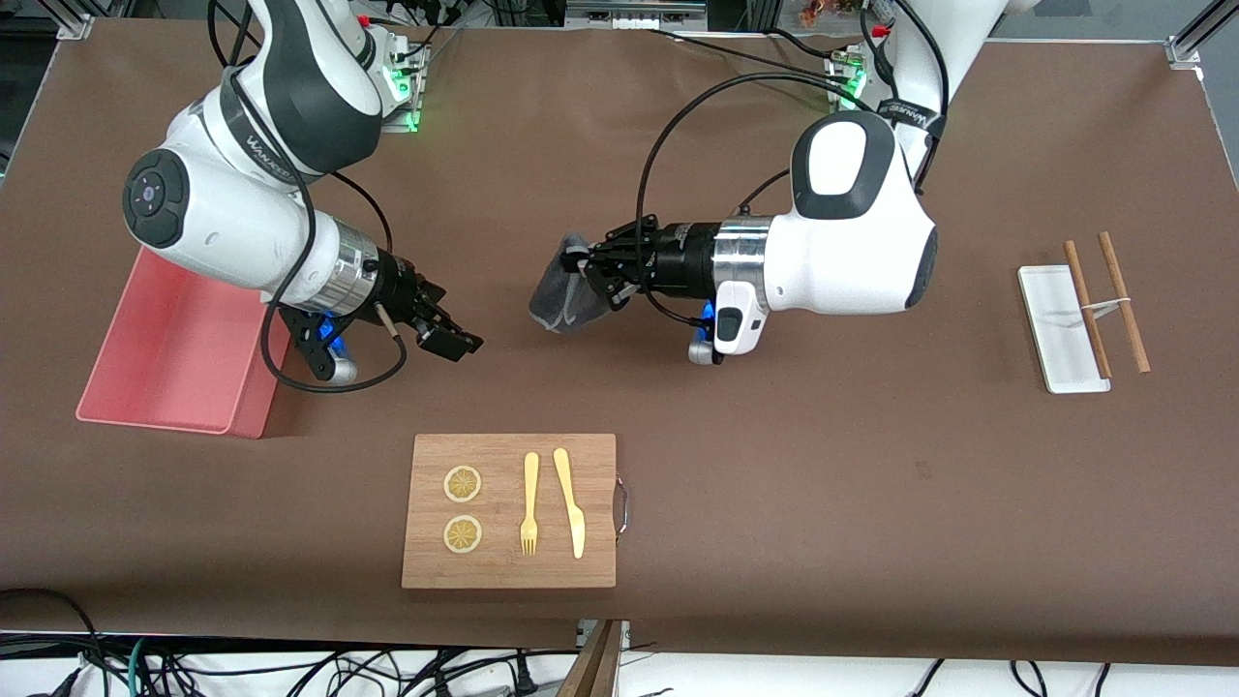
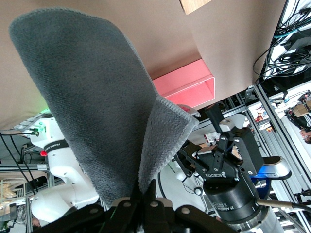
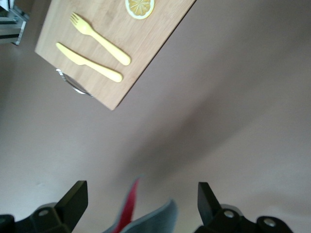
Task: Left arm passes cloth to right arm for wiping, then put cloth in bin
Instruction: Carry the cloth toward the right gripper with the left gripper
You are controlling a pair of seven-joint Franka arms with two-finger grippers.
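Observation:
The cloth (image 1: pixel 559 295) hangs in the air over the middle of the table, dark grey with a crimson face showing at its edge (image 3: pixel 130 204). My left gripper (image 1: pixel 583 269) is shut on its top fold, and in the left wrist view the cloth (image 2: pixel 92 102) rises straight out of the closed jaws (image 2: pixel 144 194). My right gripper (image 1: pixel 457 327) stands open beside the cloth, a short gap away, pointing at it. Its fingers (image 3: pixel 73 196) stand wide with the cloth's edge showing between them. The pink bin (image 1: pixel 155 421) sits under the right arm, at that arm's end of the table.
A wooden board (image 1: pixel 508 510) with a yellow fork (image 1: pixel 529 503), a knife (image 1: pixel 569 501) and two lemon slices lies nearer the front camera. A flat white tray (image 1: pixel 1060 329) and brown chopsticks (image 1: pixel 1123 300) lie toward the left arm's end.

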